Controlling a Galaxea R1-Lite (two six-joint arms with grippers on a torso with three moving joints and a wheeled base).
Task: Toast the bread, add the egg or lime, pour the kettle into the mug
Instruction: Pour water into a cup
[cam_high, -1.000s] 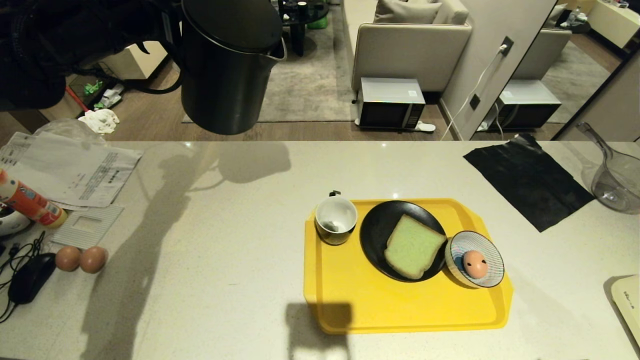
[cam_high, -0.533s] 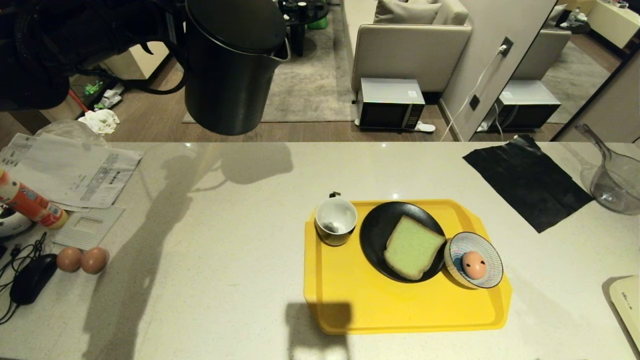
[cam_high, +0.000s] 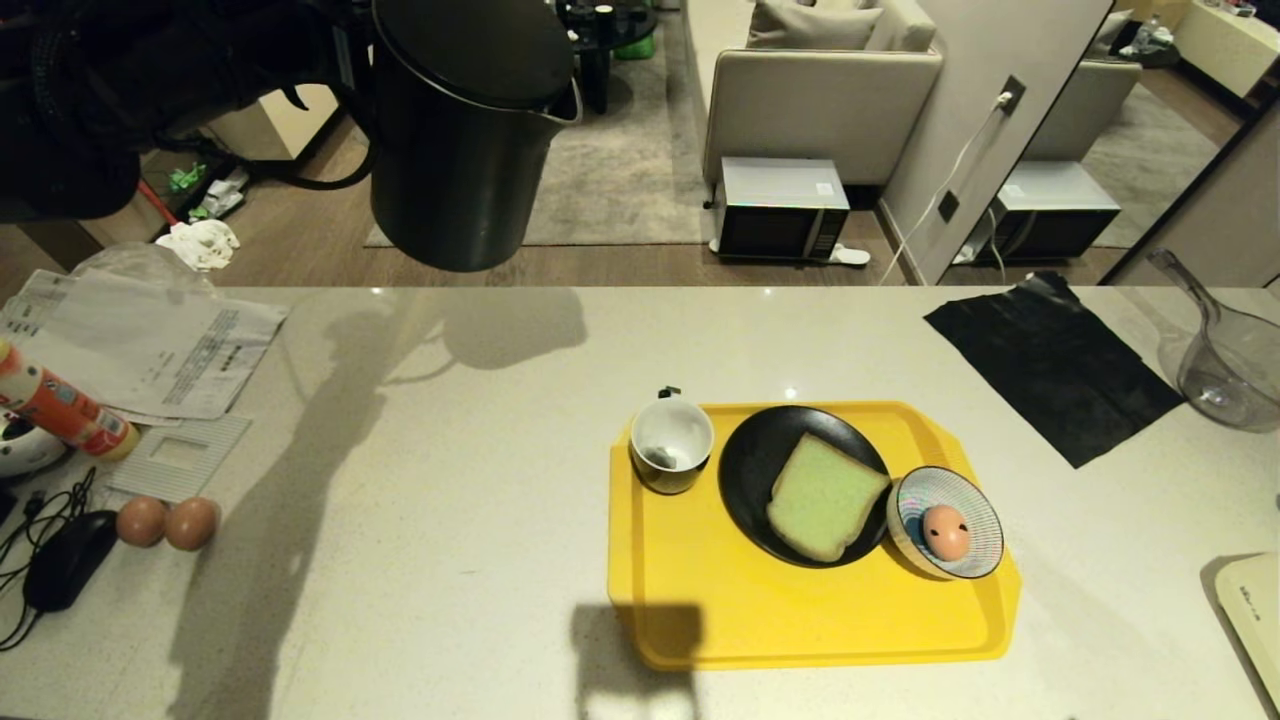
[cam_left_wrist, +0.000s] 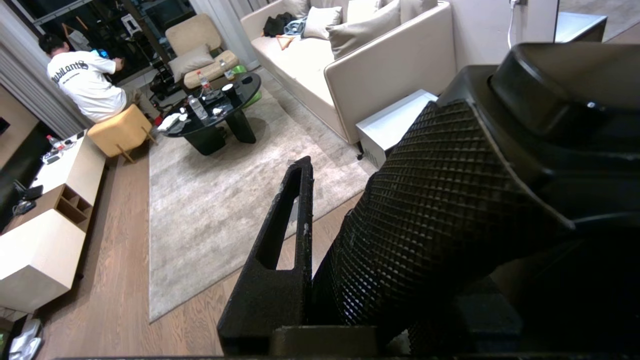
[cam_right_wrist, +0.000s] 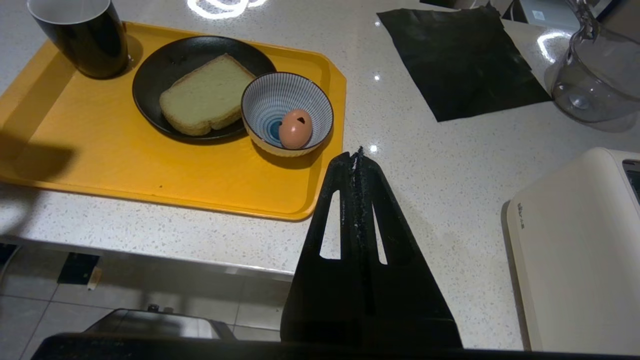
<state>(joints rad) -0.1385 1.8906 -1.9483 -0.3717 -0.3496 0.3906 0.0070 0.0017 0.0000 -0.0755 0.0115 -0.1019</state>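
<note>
The matte black kettle (cam_high: 465, 130) hangs high over the counter's far left edge, its spout toward the tray. My left gripper (cam_left_wrist: 370, 200) is shut on its ribbed handle (cam_left_wrist: 440, 215); one finger (cam_left_wrist: 285, 240) shows beside it. On the yellow tray (cam_high: 800, 620) stand the black mug (cam_high: 672, 440), white inside, the black plate (cam_high: 750, 470) with the greenish bread (cam_high: 825, 495), and the striped bowl (cam_high: 985, 500) holding the spotted egg (cam_high: 944, 531). The lime is out of view. My right gripper (cam_right_wrist: 357, 155) is shut and empty over the counter's near edge, right of the tray.
A cream toaster (cam_high: 1255, 610) sits at the near right, with a black mat (cam_high: 1050, 365) and clear jug (cam_high: 1230, 370) at the far right. Papers (cam_high: 150, 340), a tube (cam_high: 60, 405), two plain brown eggs (cam_high: 165, 522) and a mouse (cam_high: 65, 560) crowd the left. A person (cam_left_wrist: 85, 80) sits across the room.
The head view has tipped slightly, so the counter and tray sit a little lower in the picture. The kettle stays gripped, edged slightly right. The right gripper is unmoved.
</note>
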